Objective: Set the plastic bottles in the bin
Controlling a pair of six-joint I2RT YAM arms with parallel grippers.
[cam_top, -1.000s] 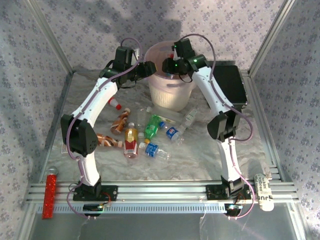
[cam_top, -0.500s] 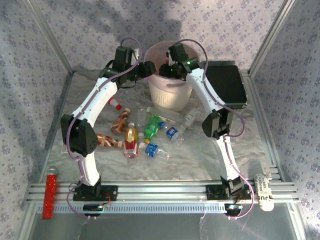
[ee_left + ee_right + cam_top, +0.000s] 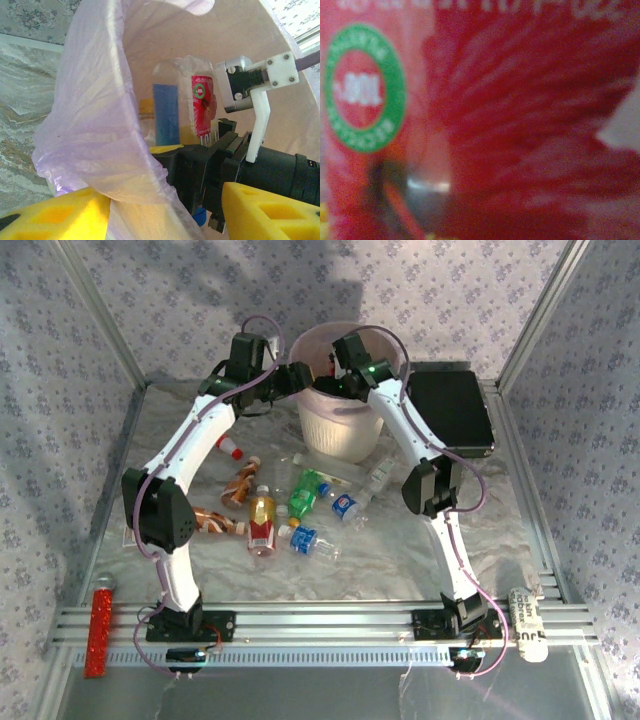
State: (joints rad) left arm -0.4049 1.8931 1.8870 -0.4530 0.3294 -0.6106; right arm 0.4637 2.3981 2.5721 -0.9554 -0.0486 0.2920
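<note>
The pale bin [image 3: 345, 435] stands at the back of the table, lined with a thin purple bag [image 3: 95, 100]. My left gripper [image 3: 297, 378] straddles its left rim; one yellow pad [image 3: 55, 215] sits outside under the bag, the other [image 3: 270, 210] inside. My right gripper [image 3: 336, 375] reaches down into the bin [image 3: 240, 30]. Its black body [image 3: 210, 165] sits below a red-labelled bottle [image 3: 202, 100], whose label [image 3: 470, 100] blocks its own camera and hides the fingers. A blue-labelled bottle [image 3: 165, 112] stands beside it. Several bottles lie on the table, among them an orange one [image 3: 262, 510] and a green one [image 3: 303, 495].
A flat black case [image 3: 455, 410] lies right of the bin. A red bar [image 3: 100, 630] rests at the front left corner and a white object [image 3: 527, 622] at the front right. Patterned walls close in the table on three sides.
My right arm has swung left over the bin and lowered its gripper inside. The left arm and the bottles on the table have stayed put.
</note>
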